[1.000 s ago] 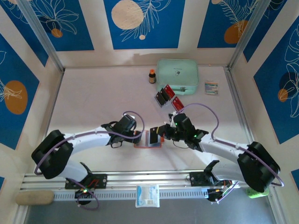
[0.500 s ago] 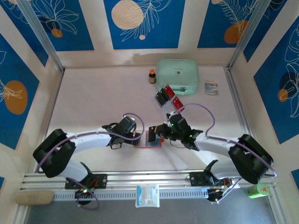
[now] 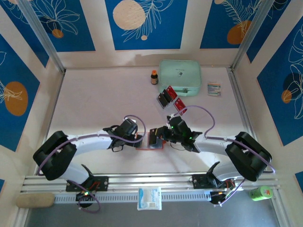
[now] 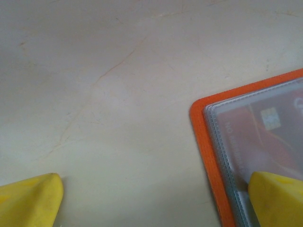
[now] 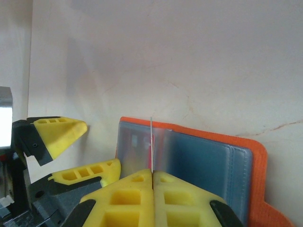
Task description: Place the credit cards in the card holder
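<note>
The orange card holder (image 3: 150, 142) lies open on the table, its grey-blue clear sleeves up (image 5: 208, 163). My right gripper (image 3: 161, 134) is shut on a dark credit card (image 3: 155, 132). In the right wrist view the card shows edge-on (image 5: 151, 142), standing over the holder's left sleeve. My left gripper (image 3: 140, 138) is open at the holder's left edge (image 4: 208, 146), with one yellow fingertip (image 4: 277, 198) pressing on the sleeve. A red card (image 4: 277, 130) sits inside that sleeve. More red and black cards (image 3: 164, 97) lie further back, with a red one (image 3: 179, 105) beside them.
A mint-green zip pouch (image 3: 180, 77) sits at the back with a small brown bottle (image 3: 154, 77) to its left and a small packet (image 3: 214, 89) to its right. A white packet (image 3: 149, 197) lies on the front rail. The left gripper's fingers (image 5: 61, 134) stand close to the right gripper.
My right gripper has moved slightly left with the card, staying over the holder's sleeves. The left gripper has stayed at the holder's left edge.
</note>
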Available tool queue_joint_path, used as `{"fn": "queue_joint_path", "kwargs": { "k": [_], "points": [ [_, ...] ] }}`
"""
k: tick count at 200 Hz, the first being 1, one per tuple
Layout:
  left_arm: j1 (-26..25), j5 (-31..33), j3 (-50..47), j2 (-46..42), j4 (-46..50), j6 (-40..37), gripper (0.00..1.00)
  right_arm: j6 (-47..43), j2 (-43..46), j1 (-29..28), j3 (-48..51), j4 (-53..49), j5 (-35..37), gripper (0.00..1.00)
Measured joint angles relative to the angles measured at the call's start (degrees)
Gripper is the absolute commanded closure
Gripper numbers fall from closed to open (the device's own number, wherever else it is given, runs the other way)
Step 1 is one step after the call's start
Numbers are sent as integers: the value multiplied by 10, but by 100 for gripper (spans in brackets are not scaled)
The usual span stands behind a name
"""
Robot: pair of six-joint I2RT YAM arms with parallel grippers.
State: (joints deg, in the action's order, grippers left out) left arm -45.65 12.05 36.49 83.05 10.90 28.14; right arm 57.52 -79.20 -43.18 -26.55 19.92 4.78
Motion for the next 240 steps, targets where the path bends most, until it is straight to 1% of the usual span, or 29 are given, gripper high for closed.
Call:
{"fn": "queue_joint_path", "kwargs": {
  "k": [53,142,199,240],
  "points": [
    [0,0,-3,-1,-4,0,0,0,-17,-3,0,16,4,100],
    [0,0,-4,-1,-7,0,0,7,-18,-4,-2,32,5,100],
    [0,0,-5,-2,-8,0,0,12,-45,-4,-8,43,4,100],
    [0,0,-5,-2,-9,0,0,15,-47,-4,-8,50,5,100]
  ]
}}
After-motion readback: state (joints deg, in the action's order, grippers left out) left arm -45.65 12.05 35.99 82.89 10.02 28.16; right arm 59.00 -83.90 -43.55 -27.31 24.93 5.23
